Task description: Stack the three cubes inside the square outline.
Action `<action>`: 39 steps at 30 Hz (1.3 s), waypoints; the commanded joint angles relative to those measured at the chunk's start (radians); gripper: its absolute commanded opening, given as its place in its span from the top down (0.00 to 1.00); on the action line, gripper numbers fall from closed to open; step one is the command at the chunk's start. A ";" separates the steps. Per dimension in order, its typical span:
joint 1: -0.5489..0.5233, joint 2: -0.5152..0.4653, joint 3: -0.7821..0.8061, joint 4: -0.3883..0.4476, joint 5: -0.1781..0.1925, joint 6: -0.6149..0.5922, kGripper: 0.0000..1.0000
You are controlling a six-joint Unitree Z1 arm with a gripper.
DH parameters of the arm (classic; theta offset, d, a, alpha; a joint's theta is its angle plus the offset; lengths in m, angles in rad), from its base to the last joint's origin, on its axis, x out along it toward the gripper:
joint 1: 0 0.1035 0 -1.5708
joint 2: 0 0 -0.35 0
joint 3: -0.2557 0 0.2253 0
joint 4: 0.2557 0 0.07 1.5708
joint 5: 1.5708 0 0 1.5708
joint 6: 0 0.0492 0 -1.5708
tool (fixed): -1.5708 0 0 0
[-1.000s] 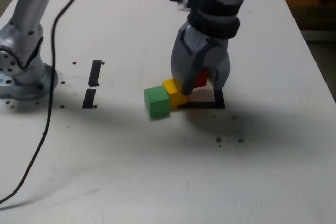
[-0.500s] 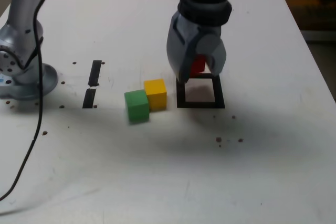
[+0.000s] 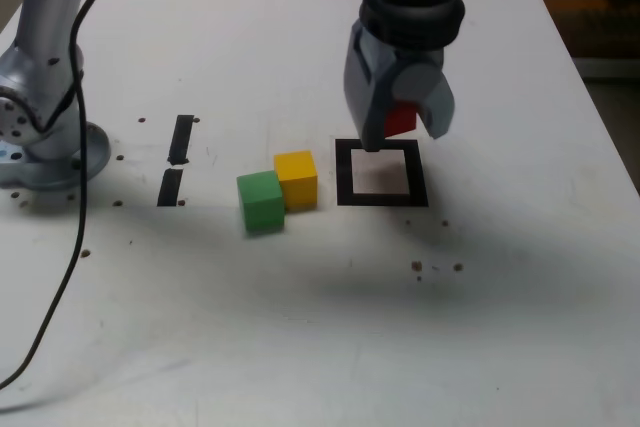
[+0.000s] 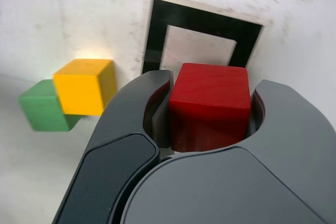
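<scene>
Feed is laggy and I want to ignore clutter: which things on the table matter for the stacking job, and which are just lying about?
Part of the job:
- red cube, held in the gripper above the square outline
- yellow cube, touching the green one
- green cube

Just there:
- two short black strips
- dark specks on the table
- cable

No readable text, labels, brands or numbers anywhere: not on cubes, arm, tape or table (image 3: 520,327).
</scene>
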 commanded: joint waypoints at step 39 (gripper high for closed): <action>-0.050 0.028 0.159 -0.159 0.004 0.119 0.72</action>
